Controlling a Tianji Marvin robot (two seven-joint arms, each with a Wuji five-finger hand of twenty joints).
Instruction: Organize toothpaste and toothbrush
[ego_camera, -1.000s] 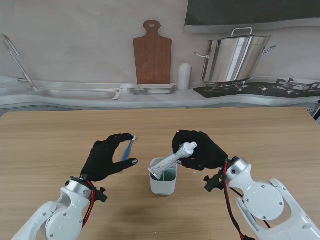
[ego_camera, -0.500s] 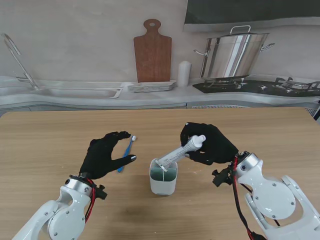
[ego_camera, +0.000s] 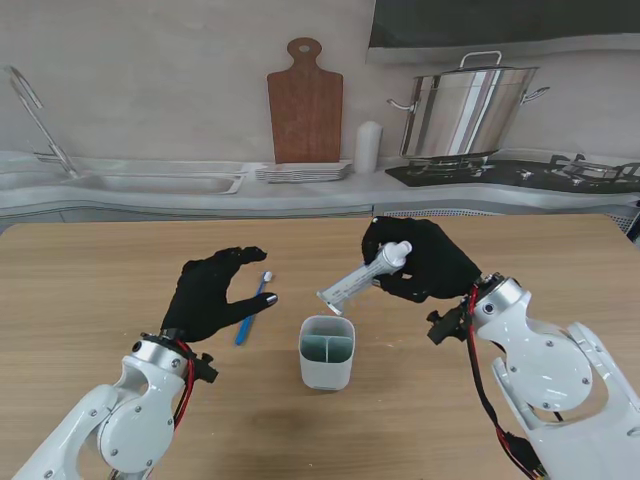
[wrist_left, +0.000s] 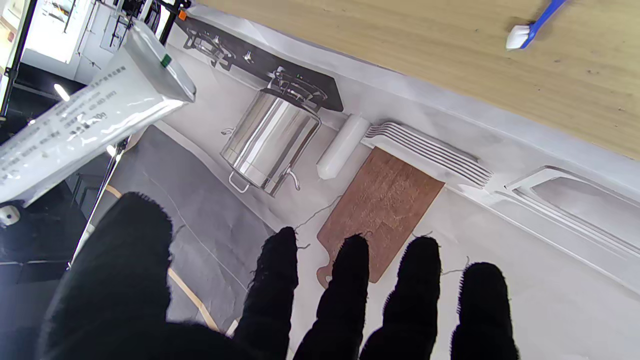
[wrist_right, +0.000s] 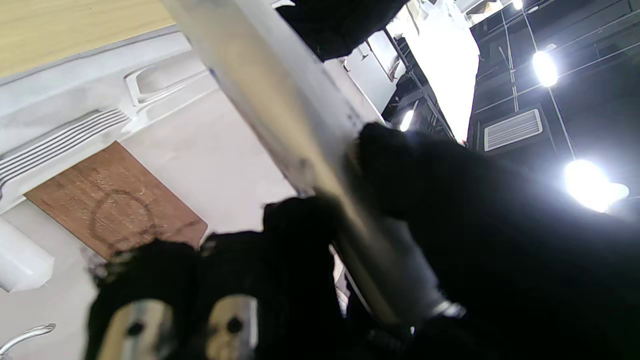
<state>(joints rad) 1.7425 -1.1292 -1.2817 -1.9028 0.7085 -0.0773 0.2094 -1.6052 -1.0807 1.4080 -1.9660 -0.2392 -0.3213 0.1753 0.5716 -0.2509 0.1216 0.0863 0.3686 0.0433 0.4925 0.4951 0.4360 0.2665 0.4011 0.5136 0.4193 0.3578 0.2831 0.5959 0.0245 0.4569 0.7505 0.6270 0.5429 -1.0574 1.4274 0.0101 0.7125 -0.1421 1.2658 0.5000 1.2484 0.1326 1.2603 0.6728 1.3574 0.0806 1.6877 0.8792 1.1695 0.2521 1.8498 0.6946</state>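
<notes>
My right hand (ego_camera: 418, 262) is shut on a silver-white toothpaste tube (ego_camera: 362, 276), held tilted in the air just above and beyond the white divided cup (ego_camera: 326, 352). The tube's flat end points down toward the cup without touching it. The tube (wrist_right: 300, 130) fills the right wrist view, and the tube (wrist_left: 80, 115) also shows in the left wrist view. A blue toothbrush (ego_camera: 252, 309) with a white head lies flat on the table. My left hand (ego_camera: 210, 295) hovers open over its handle, fingers spread. The brush head (wrist_left: 522, 32) appears in the left wrist view.
The wooden table (ego_camera: 90, 290) carries only the cup and brush. Behind it runs a kitchen backdrop with a sink (ego_camera: 150, 183), a cutting board (ego_camera: 305, 105) and a steel pot (ego_camera: 470, 112).
My right hand lifted the toothpaste tube out of the cup and drew it up and to the right. The toothbrush still lies on the table.
</notes>
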